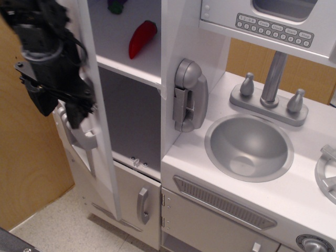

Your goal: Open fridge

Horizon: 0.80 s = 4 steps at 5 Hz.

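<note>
The white fridge door (100,152) stands swung wide open to the left, seen almost edge-on. My black gripper (79,113) is at its outer face, open just above the pale vertical handle (84,137). Inside the fridge, a white shelf (128,69) carries a red chili pepper (142,38) and a dark purple item (116,6) at the top edge. The compartment below the shelf shows a bare grey back wall (131,118). The dispenser panel is partly visible at a slant on the door's outer face.
A smaller lower door with a short grey handle (142,205) is shut below. A grey toy phone (189,94) hangs on the fridge's right side. To the right are the sink (249,148), the faucet (273,79) and the microwave button strip (274,29). A wooden wall (26,173) stands left.
</note>
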Available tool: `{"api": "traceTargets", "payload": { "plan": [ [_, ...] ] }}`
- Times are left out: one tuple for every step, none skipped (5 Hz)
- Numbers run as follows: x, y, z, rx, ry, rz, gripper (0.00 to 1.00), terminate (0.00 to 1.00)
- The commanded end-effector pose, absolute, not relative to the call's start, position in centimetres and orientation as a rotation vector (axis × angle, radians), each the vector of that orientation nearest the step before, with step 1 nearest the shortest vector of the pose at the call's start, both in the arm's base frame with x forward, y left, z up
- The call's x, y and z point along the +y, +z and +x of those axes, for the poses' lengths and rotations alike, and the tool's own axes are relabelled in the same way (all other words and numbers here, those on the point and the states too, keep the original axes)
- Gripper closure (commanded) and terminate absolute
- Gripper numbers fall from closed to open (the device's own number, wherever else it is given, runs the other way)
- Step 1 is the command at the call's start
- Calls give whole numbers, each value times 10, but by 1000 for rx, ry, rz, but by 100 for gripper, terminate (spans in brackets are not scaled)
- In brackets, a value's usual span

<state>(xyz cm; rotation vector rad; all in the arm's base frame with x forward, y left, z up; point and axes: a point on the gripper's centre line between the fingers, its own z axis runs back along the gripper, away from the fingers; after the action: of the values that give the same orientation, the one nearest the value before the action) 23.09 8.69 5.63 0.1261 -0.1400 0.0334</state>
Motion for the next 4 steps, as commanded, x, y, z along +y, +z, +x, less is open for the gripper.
{"api": "traceTargets", "payload": {
  "plan": [
    [53,65,225,-92,-32,113,0,0],
    [32,67,228,-73,-54,61,0,0],
    [4,62,239,-44,-48,29,0,0],
    [-21,66,258,-79,-36,-15,0,0]
  ]
}}
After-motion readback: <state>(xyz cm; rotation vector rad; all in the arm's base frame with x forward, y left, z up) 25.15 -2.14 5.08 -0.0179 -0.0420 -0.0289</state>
